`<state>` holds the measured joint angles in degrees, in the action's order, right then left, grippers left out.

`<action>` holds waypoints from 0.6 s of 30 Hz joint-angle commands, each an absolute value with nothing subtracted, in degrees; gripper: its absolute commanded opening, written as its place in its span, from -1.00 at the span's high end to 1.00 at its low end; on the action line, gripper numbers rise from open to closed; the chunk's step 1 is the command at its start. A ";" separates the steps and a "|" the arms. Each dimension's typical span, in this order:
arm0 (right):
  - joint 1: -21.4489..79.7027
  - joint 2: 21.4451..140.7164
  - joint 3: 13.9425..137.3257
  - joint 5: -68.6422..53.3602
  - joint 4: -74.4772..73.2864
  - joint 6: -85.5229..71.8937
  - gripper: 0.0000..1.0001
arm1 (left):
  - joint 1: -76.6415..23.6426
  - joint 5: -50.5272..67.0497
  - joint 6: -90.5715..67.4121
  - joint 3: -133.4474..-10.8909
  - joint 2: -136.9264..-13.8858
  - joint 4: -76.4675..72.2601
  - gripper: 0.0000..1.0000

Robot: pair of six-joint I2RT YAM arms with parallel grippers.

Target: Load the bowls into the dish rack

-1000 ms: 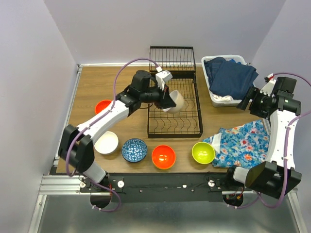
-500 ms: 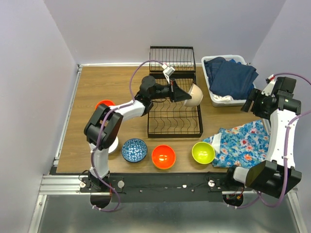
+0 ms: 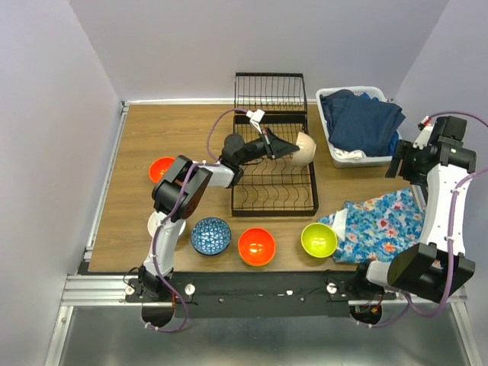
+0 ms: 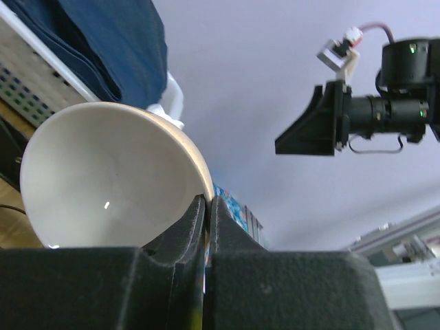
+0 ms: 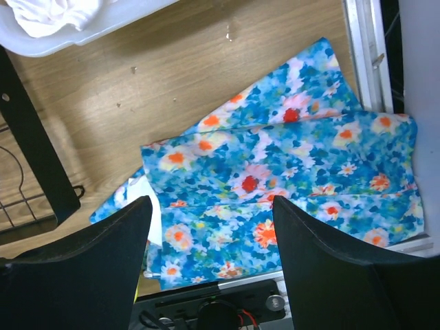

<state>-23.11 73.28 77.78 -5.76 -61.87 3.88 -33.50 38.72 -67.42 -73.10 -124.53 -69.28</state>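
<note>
Top external view: the left fingers (image 4: 192,227) pinch the rim of a cream round bowl (image 3: 306,149), tilted over the black wire dish rack's (image 3: 274,191) right edge, near the white plastic tub (image 3: 326,126); the right fingers (image 5: 330,275) stand spread above blue floral cloth (image 5: 275,172).

1. Looking down between the wide-spread fingers (image 5: 75,261) of the right gripper (image 5: 212,206).
2. Seeing a blue floral cloth (image 5: 275,179) lying on the wooden table (image 5: 137,89), reaching the metal rail (image 5: 364,48).
3. Noting the black dish rack (image 5: 31,151) frame at left and a white tub (image 5: 69,38) corner top left.
</note>
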 commanded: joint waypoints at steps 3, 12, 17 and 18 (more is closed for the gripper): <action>-23.73 74.97 80.24 -3.43 -63.19 5.36 -0.57 | -34.54 29.10 -69.00 -75.75 -124.89 -78.14 1.00; -23.91 74.97 79.10 -3.08 -63.19 5.63 -0.57 | -35.68 25.32 -72.42 -76.73 -126.83 -72.69 1.00; -23.91 75.41 79.28 -3.25 -63.19 5.62 -0.57 | -36.21 23.29 -73.48 -75.85 -126.21 -68.56 1.00; -23.91 75.41 79.36 -3.34 -63.11 5.54 -0.57 | -36.30 23.03 -73.39 -75.85 -126.21 -68.03 1.00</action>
<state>-23.38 74.96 78.70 -4.27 -62.52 5.02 -35.77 27.42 -71.96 -75.50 -126.98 -66.76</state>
